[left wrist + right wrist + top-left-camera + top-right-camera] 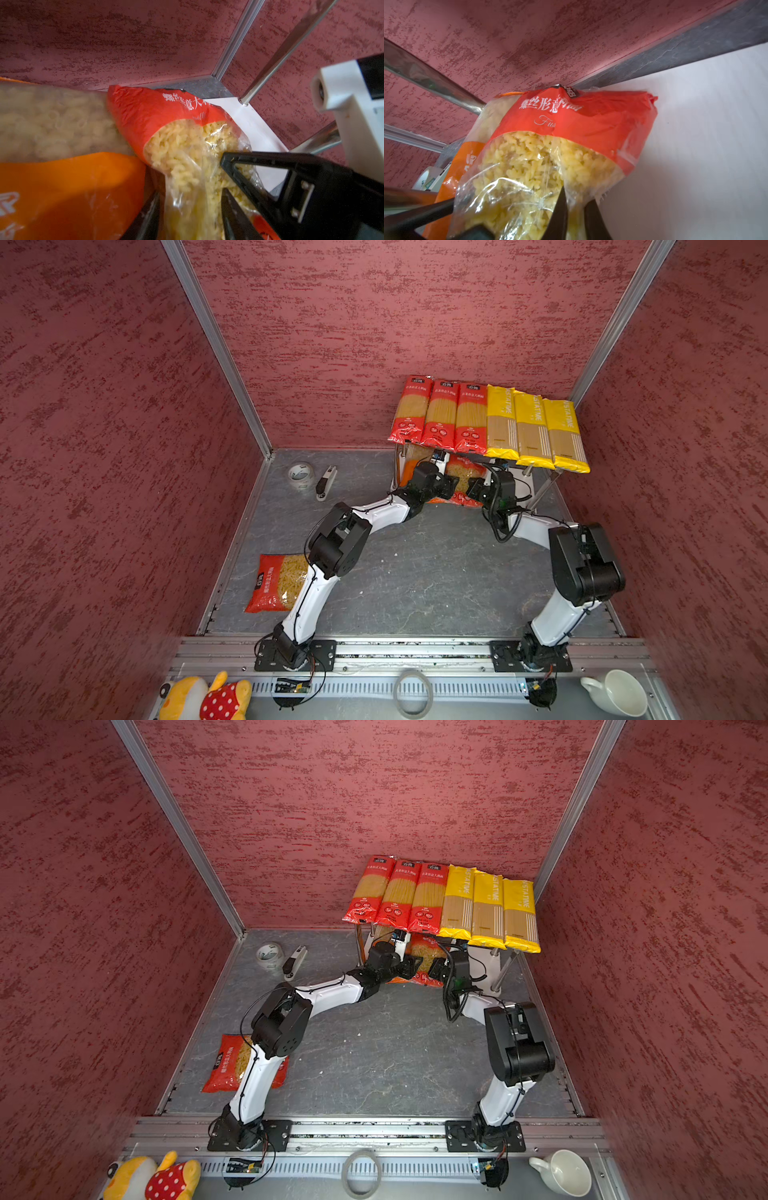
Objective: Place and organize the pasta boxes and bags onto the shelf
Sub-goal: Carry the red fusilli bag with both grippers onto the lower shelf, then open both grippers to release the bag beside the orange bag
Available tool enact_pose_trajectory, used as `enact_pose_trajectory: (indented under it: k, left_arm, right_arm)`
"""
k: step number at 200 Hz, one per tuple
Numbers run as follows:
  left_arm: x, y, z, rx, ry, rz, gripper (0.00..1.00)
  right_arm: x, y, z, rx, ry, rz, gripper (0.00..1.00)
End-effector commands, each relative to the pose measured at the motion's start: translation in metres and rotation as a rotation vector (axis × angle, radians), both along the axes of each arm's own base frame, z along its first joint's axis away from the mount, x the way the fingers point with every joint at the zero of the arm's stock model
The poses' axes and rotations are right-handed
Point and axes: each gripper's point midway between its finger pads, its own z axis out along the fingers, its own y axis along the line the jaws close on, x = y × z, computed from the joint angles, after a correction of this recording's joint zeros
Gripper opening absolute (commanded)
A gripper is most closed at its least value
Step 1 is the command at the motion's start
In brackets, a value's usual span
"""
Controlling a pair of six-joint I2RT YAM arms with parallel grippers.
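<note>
Red textured walls (374, 323) on 3 sides of grey slate desk (415, 572). At back right of desk, white shelf (255, 122) with shiny posts. Top tier: 3 red spaghetti packs (440, 414) and 3 yellow packs (532, 431), side by side in 1 row, touching, front ends overhanging. Lower tier: orange bag (72, 187) toward left, fusilli bag (166, 116) touching it, red printed end toward back wall, clear middle, another red end toward desk front. Left arm (374, 514) and right arm (528, 526) extended under top tier in both top views, wrists close together. Left jaws: parted around clear middle of fusilli bag, film between them, contact on either side not clear in left wrist view. Right jaws: narrow, pinching clear edge of fusilli bag (591, 120), as shown in right wrist view. On desk at front left, well apart from shelf: another red bag (274, 585) of short pasta, flat, partly hidden under left arm. At back left: tape roll (301, 476) and stapler (326, 483), just beside each other. On front ledge: plush toy (208, 699) at left, white cup (619, 693) at right, grey ring (413, 673) between.
</note>
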Motion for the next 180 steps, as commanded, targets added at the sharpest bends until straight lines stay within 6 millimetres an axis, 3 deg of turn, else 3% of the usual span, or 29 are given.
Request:
enact_pose_trajectory:
  k: [1, 31, 65, 95, 127, 153, 180]
  left_arm:
    - [-0.005, 0.008, 0.021, -0.003, -0.020, -0.012, 0.54]
    - [-0.014, 0.018, 0.028, -0.002, -0.024, -0.003, 0.57]
    - [-0.026, 0.021, 0.029, -0.022, -0.017, -0.016, 0.55]
    - [-0.034, 0.018, 0.020, -0.041, 0.017, -0.041, 0.49]
    - [-0.042, 0.009, 0.011, -0.047, 0.040, -0.070, 0.38]
    - [-0.052, 0.004, 0.007, -0.062, 0.066, -0.094, 0.30]
    - [-0.058, 0.005, 0.004, -0.077, 0.090, -0.106, 0.26]
  right_arm:
    - [0.013, -0.020, 0.027, -0.025, -0.105, -0.059, 0.17]
    - [0.009, -0.028, 0.033, -0.044, -0.097, -0.079, 0.40]
    - [-0.003, -0.032, 0.039, -0.038, -0.068, -0.086, 0.52]
    - [-0.012, -0.038, 0.039, -0.017, -0.056, -0.100, 0.55]
    - [-0.004, -0.030, 0.015, 0.008, 0.001, -0.047, 0.55]
    - [-0.006, -0.019, 0.007, 0.064, 0.014, -0.002, 0.51]
    - [-0.006, -0.017, -0.005, 0.063, 0.069, 0.010, 0.49]
